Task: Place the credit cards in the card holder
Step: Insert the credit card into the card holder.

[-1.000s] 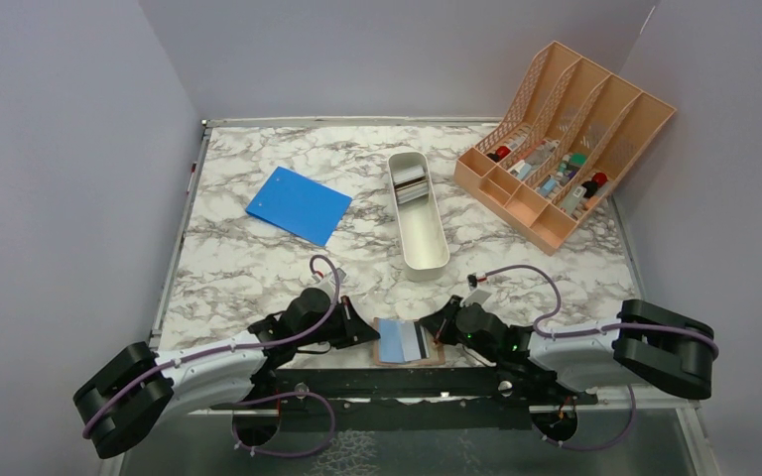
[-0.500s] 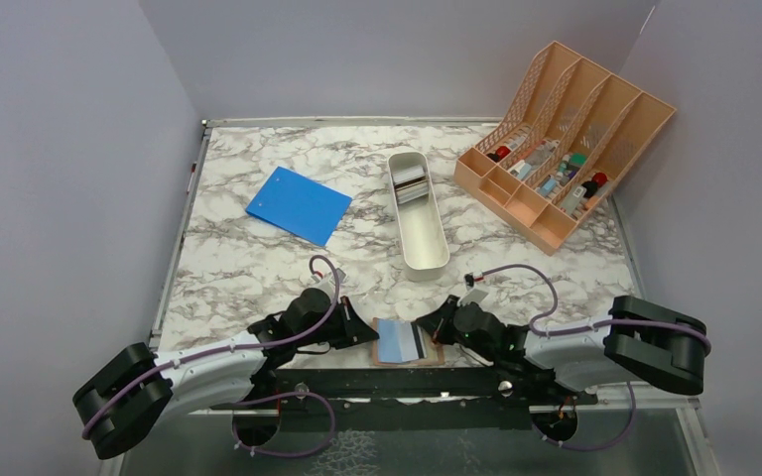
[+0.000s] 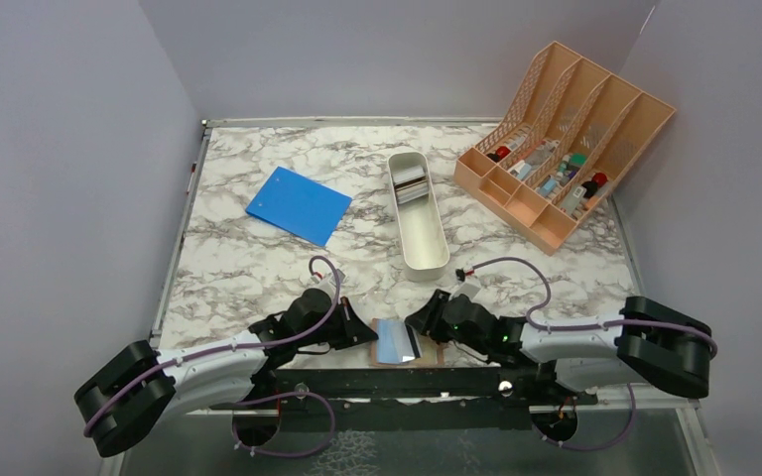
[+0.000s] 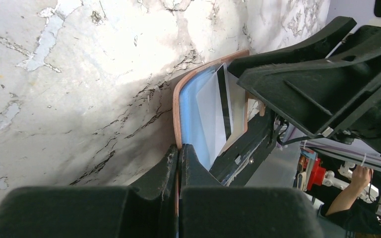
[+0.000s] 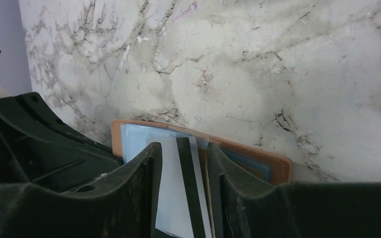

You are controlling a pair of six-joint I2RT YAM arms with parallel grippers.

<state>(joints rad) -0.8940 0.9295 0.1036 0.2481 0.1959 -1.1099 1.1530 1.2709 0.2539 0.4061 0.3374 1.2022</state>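
The brown card holder (image 3: 385, 349) lies open at the table's near edge, pale blue inside (image 5: 139, 136). A pale credit card (image 5: 173, 198) with a black stripe sits in it, partly tucked into a pocket; the left wrist view also shows this card (image 4: 209, 111). My left gripper (image 3: 365, 335) is shut on the holder's brown left edge (image 4: 175, 109). My right gripper (image 3: 419, 323) is open and straddles the card, its fingers (image 5: 144, 173) standing apart on either side. More credit cards (image 3: 412, 184) stand in the white tray.
The long white tray (image 3: 423, 248) lies mid-table. A blue notebook (image 3: 299, 204) sits at the back left and a peach lattice organiser (image 3: 563, 139) at the back right. The black arm mount rail (image 3: 407, 382) runs just below the holder.
My right gripper has opened, let go of the striped card and shifted slightly left. The card now lies deeper in the holder. The left gripper has not moved.
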